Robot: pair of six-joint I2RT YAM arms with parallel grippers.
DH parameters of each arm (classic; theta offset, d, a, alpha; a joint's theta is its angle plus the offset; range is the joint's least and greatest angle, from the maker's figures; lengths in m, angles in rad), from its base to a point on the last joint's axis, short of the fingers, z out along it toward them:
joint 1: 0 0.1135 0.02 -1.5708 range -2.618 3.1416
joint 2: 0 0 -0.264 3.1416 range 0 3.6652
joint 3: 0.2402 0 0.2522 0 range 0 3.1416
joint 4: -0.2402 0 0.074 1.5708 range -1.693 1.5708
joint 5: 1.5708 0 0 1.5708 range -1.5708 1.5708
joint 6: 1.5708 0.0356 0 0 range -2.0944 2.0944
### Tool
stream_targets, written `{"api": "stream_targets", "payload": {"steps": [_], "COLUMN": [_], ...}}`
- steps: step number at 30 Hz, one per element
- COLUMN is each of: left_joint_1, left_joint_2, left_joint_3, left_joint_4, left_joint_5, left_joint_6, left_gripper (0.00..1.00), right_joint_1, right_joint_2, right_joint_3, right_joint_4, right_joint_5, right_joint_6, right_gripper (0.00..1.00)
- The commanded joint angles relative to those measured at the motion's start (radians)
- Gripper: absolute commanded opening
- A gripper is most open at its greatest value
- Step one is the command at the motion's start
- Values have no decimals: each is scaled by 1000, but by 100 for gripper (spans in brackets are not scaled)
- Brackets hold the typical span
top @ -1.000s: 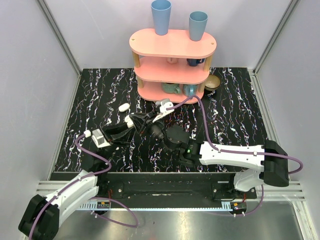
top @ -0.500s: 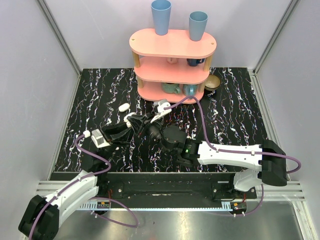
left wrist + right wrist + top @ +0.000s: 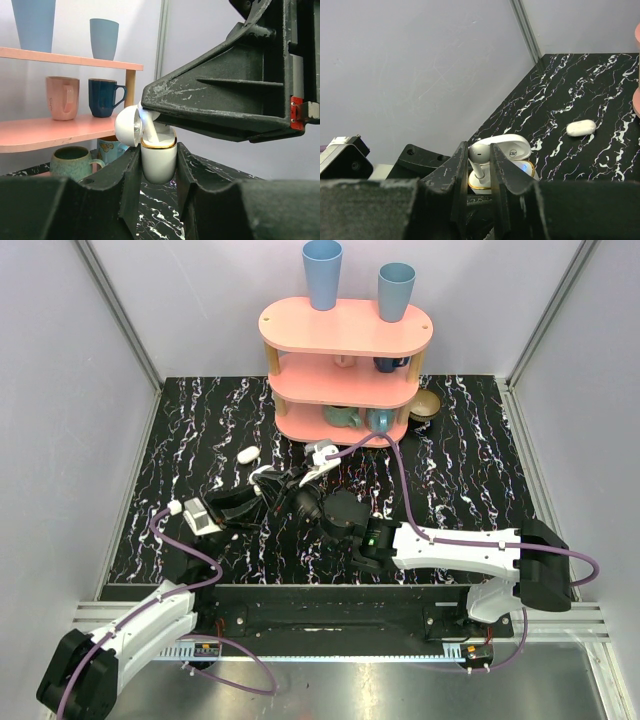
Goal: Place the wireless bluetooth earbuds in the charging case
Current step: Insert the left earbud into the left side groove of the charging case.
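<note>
The white charging case (image 3: pixel 158 162) stands upright with its lid (image 3: pixel 126 128) swung open and a gold rim. My left gripper (image 3: pixel 158 167) is shut on its body; in the top view the left gripper (image 3: pixel 268 490) sits mid-table. My right gripper (image 3: pixel 479 156) is shut on a white earbud (image 3: pixel 481 151), whose stem points down into the case's opening (image 3: pixel 481 184). From the left wrist, the earbud stem (image 3: pixel 152 133) enters the case under the right gripper's fingers (image 3: pixel 225 105). A closed white case lies loose on the table, also in the right wrist view (image 3: pixel 581 127).
A pink three-tier shelf (image 3: pixel 345 330) stands at the back, with blue cups (image 3: pixel 322 273) on top and mugs (image 3: pixel 102 97) on its lower tiers. A brown round object (image 3: pixel 426 405) lies to its right. Grey walls enclose the black marbled table (image 3: pixel 470 470).
My right arm has shifted left toward the left gripper, bringing the earbud onto the open case. The left gripper and the closed white case have stayed put.
</note>
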Motion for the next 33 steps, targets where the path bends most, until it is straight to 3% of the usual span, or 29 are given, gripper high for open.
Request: {"api": "stream_targets", "payload": {"steps": [1,23,33], "left_joint_1": [-2,-2,-2], "left_joint_2": [-9,-56,-40], "left_joint_3": [-36,-46,-43], "left_joint_4": [179,191,188], "left_joint_5": [-22,-86,-70], "left_joint_6": [18,18,21], "left_gripper": [0,0,0], "right_joint_1": [9,35,35], "right_joint_2": [4,-1,-25], "right_joint_3": [27,-35,-41], "right_joint_4": [25,19,22], "right_joint_5": [-10,12,12], "right_joint_6": [4,-16,-42], "right_gripper": [0,1,25]}}
